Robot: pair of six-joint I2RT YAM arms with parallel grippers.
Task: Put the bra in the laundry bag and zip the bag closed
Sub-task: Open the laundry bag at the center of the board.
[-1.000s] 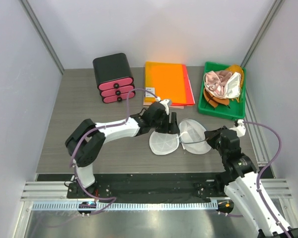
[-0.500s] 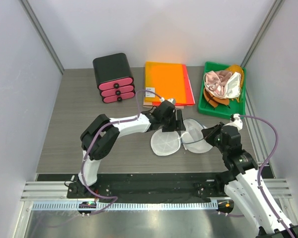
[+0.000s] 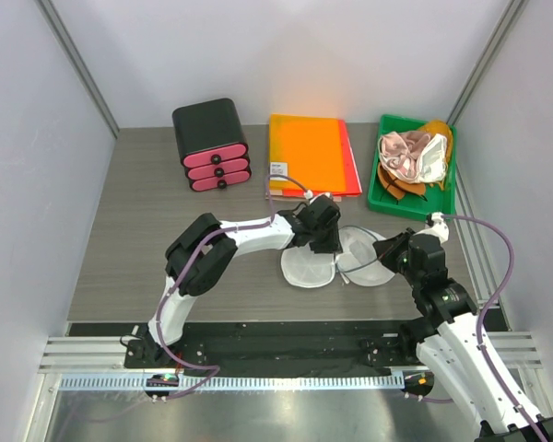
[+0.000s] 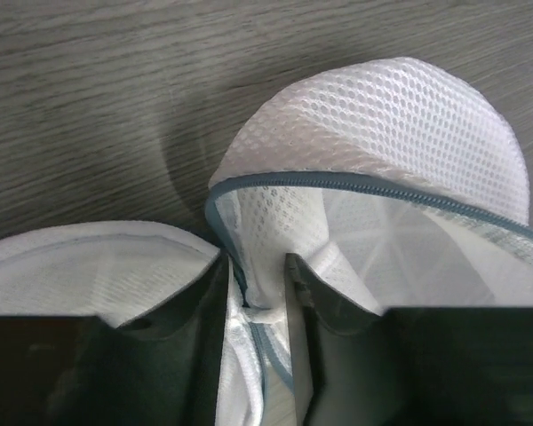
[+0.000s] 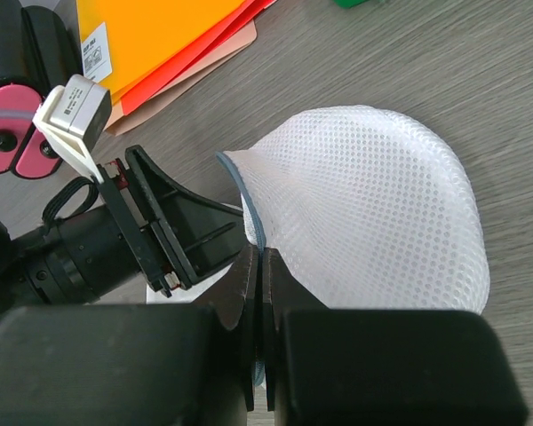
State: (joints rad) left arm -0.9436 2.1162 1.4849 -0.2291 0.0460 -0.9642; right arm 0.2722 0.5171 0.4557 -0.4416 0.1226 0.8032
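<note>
Laundry bag [image 3: 306, 269] near orange folders [image 3: 309, 152], green bin [image 3: 375, 180]

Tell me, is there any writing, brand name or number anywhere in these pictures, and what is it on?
Nothing can be read in any view.
White sticker on the orange folder: printed lines, too small to read.
White block on the left arm: faint marks, too blurred to read.
Laundry bag: no lettering shows.
</note>
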